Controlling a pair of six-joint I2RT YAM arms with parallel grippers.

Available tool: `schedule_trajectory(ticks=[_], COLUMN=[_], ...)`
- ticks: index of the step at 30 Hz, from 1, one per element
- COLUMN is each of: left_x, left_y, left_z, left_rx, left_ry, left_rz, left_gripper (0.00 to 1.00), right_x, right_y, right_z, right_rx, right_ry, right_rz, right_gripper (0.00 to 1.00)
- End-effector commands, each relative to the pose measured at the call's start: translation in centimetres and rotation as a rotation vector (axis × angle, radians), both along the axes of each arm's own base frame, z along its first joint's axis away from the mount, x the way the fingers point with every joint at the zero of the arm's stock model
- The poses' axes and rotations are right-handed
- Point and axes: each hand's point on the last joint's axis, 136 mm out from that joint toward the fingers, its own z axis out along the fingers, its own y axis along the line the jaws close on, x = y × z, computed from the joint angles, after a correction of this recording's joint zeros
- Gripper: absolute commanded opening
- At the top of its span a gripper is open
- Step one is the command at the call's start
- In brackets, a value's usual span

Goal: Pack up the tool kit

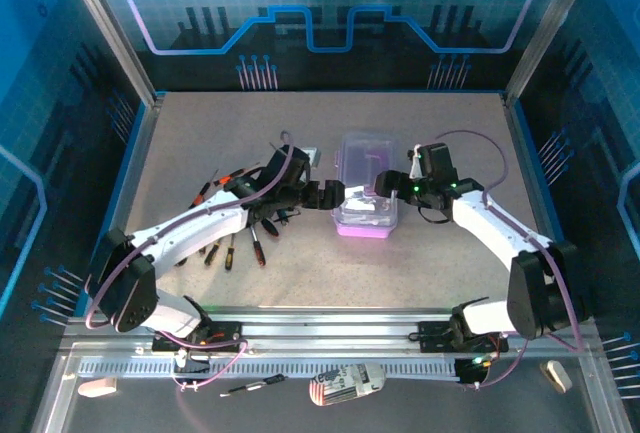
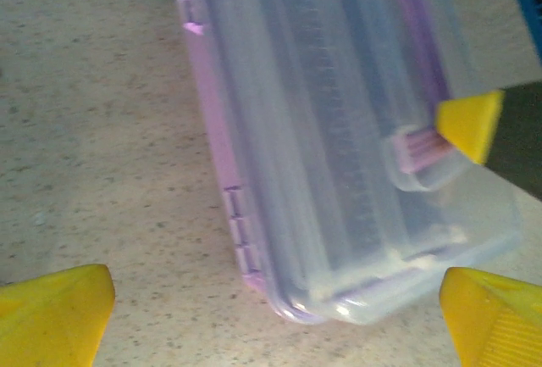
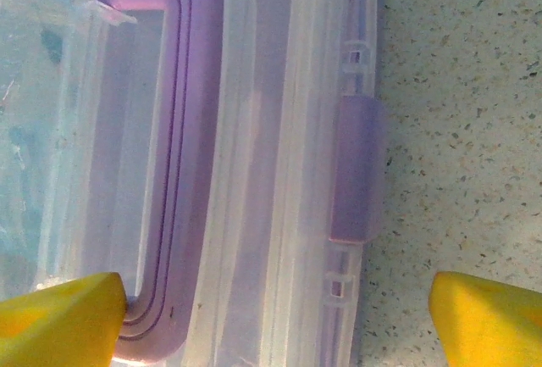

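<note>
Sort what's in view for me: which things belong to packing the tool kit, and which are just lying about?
Belongs to the job:
- tool kit, mid-table
- loose screwdrivers, on the table to its left

Just lying about:
- white patterned object, on the front rail
- thin dark tool, beside it
- white block, at the rail's left end

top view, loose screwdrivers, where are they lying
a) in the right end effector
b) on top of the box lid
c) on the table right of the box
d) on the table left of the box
d: the loose screwdrivers lie on the table, left of the tool kit.
</note>
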Motion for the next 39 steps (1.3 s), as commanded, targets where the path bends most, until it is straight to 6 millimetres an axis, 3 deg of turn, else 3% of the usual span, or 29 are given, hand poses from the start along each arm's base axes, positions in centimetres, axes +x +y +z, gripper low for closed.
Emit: schedule_trajectory(ticks=[1,7,12,19,23,25,28,30,39], left_x=[1.3,1.2,1.3,2.0,2.7,3.3,4.2,4.6,5.5], left_y=[0.4,-2.7,-3.6,-5.7,-6.2,-6.4,-6.9,-7.4,-8.9], left_z=[0.3,0.7,0.1,0.3,-0.3,-0.2,-0.4,-0.6,-3.2], left_rx=[0.041,0.020,0.085,0.119,0.244,0.299,0.317,0.331,0.409], left_ry=[0.005,0.049,0.037,0.023,0.014,-0.026,-0.031,-0.019,0.057], left_rz=[0.034,-0.096,-0.128,-0.142,-0.101,-0.074,-0.059,-0.069,-0.123], left_gripper=[0.99,0.98,0.98,0.99,0.99,0.99,0.99,0.99,0.96], right_x=[-1.5,-3.5,-4.9,-5.8,-5.4,-4.9,-4.7,-4.5,-4.6], right_y=[-0.1,-2.7,-1.6,-0.8,-2.9,-5.6,-8.8,-9.2,-6.4], right_z=[-0.6,-1.1,-0.5,2.5,5.3,5.6,4.6,3.4,0.9], right_rx=[-0.035,-0.185,-0.103,-0.038,-0.100,-0.169,-0.177,-0.147,0.068], right_ry=[0.030,-0.001,-0.019,-0.067,-0.177,-0.200,-0.176,-0.170,-0.111], right_rz=[-0.007,-0.109,-0.061,-0.024,-0.079,-0.194,-0.354,-0.374,-0.186], right_gripper=[0.92,0.89,0.91,0.91,0.95,1.00,1.00,1.00,1.00])
